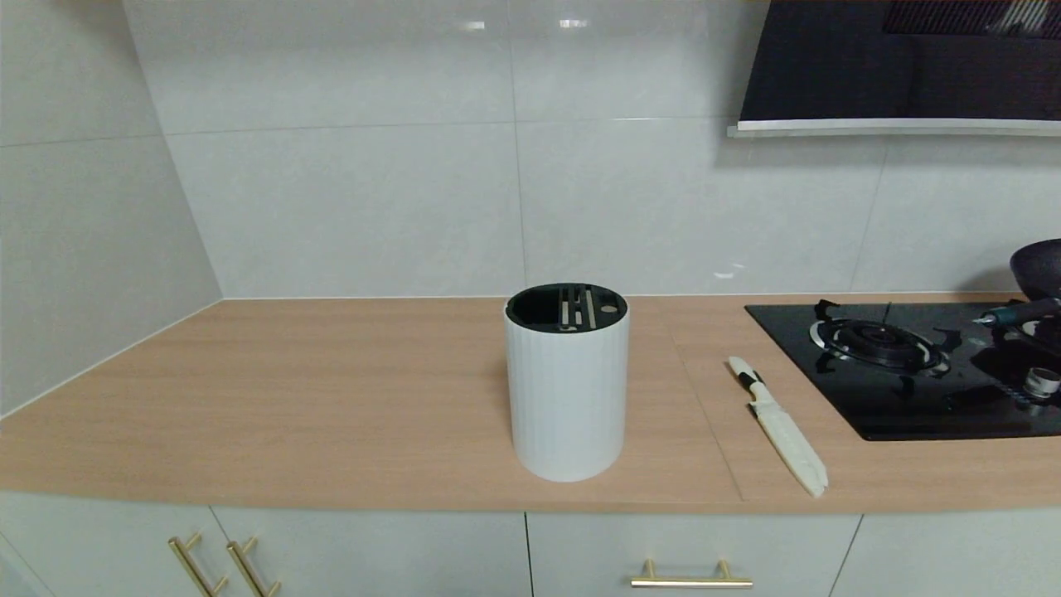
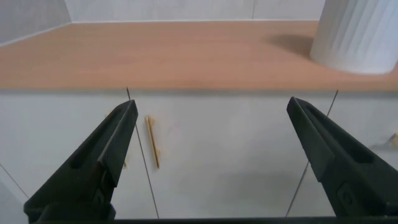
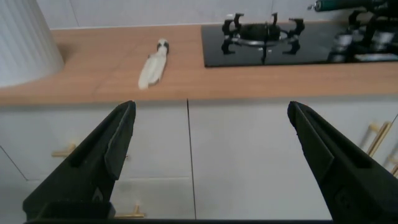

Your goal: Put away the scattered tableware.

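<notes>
Nearest, found the left gripper (image 2: 210, 106) and the right gripper (image 3: 210, 107) each with fingers spread wide and holding nothing, hung low in front of the white cabinet doors (image 3: 249, 155), beneath the counter's front edge. Judged the step in hand to be the first reach for the knife (image 1: 779, 427), and judged it a job for the right gripper, being on that side. Noted the knife lying flat on the counter (image 1: 331, 398), right of the middle. Saw its pale blade end almost at the front edge, its black-banded handle toward the back, the whole slightly skewed. Thought it wise to rise clear of the edge first, then come down over the handle with fingers across its width, given so little thickness to pinch. Took the white ribbed holder (image 1: 567, 398) for the destination: upright near the middle of the front edge, apart from the knife, with narrow slots in its black top. Reckoned on turning the blade point-down and lining it up with a slot before lowering. Beyond, saw a black gas hob (image 1: 912, 373) set into the right end, a dark pan (image 1: 1040, 269) toward the back right corner, pale wall tiles (image 1: 348, 207) behind, and a dark hood (image 1: 903, 66) overhead.
</notes>
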